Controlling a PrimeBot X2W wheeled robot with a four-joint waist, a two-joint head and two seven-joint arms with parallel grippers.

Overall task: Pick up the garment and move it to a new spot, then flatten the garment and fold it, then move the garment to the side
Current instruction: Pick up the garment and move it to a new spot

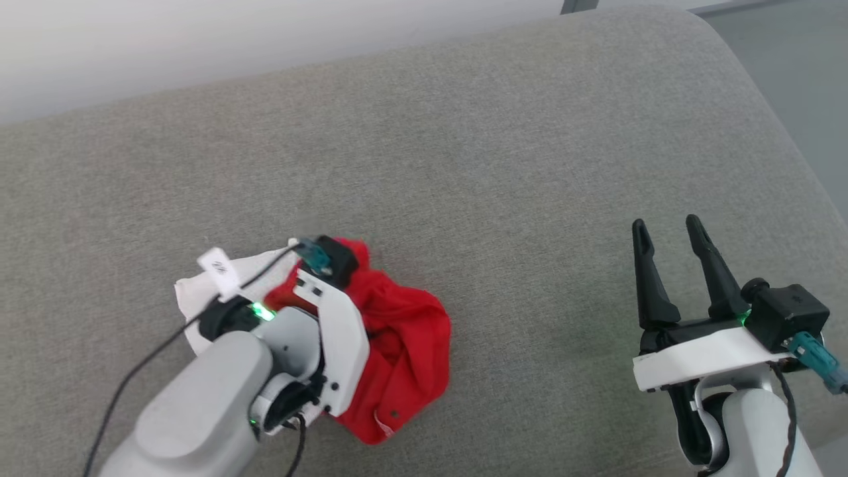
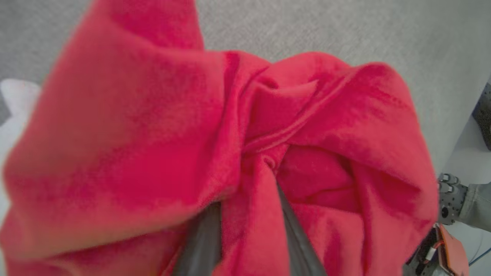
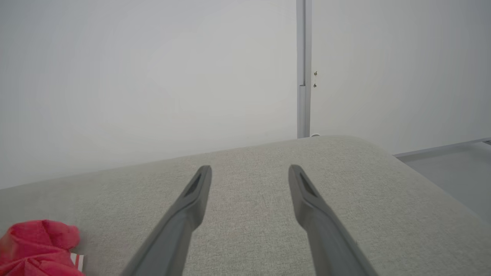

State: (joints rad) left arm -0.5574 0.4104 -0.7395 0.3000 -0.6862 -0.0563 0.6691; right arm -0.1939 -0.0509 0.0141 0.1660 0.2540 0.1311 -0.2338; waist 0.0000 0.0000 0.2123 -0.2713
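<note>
The left tool (image 2: 257,191) pinches the crumpled red-and-white soft jersey garment (image 1: 404,344) on the near left part of the grey fabric cushion (image 1: 464,146). The right tool (image 1: 666,224) hangs spread apart over its near right. The marking on the white cable tag (image 1: 218,268) is too small to read.

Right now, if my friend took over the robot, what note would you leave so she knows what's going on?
Left gripper: shut on a fold of the shirt, fingers buried in the cloth.
Right gripper: open and empty, over the cushion, apart from the shirt.
Shirt: a crumpled heap on the near left part of the cushion.
Done: the grab, it seems; I cannot tell whether the shirt is lifted yet.
To do: carry it to a new spot, flatten it, fold it, move it aside.
</note>
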